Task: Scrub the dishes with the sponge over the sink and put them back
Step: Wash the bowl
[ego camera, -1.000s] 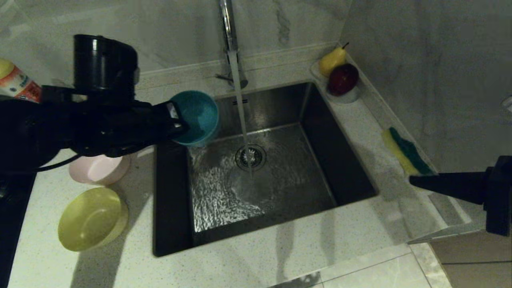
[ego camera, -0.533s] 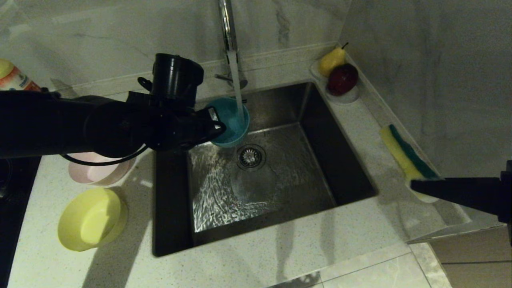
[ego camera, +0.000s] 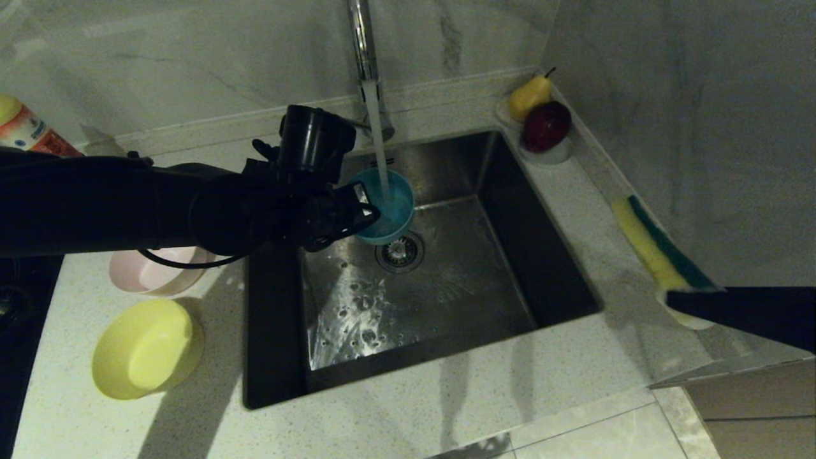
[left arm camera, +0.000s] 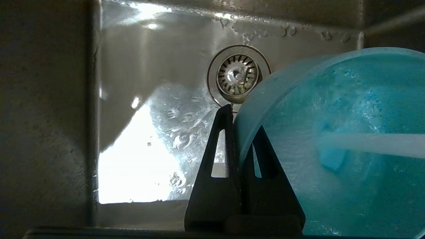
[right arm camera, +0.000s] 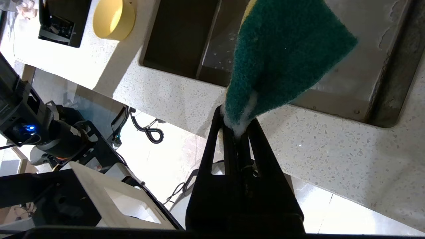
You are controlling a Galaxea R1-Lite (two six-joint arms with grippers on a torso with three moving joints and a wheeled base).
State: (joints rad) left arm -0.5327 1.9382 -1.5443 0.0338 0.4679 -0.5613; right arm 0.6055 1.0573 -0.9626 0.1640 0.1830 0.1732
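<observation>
My left gripper [ego camera: 363,213] [left arm camera: 239,127] is shut on the rim of the light blue bowl [ego camera: 390,204] [left arm camera: 335,146]. It holds the bowl over the steel sink [ego camera: 446,280], above the drain [ego camera: 400,251], with the tap's water stream [ego camera: 378,146] running into the bowl. My right gripper [ego camera: 676,298] [right arm camera: 237,121] is shut on one end of the green and yellow sponge [ego camera: 660,252] [right arm camera: 282,56], lifted over the counter right of the sink. The pink bowl [ego camera: 156,271] and the yellow bowl [ego camera: 148,347] [right arm camera: 114,18] stand on the counter left of the sink.
The tap [ego camera: 362,57] rises behind the sink. A small white dish [ego camera: 554,155] with a pear [ego camera: 529,95] and a dark red apple [ego camera: 547,125] sits at the back right corner. A bottle [ego camera: 25,131] stands far left. The counter's front edge [ego camera: 574,408] drops to the floor.
My left arm has carried the blue bowl right, from the sink's back left corner to under the running water. My right gripper has lifted the sponge slightly and shifted right.
</observation>
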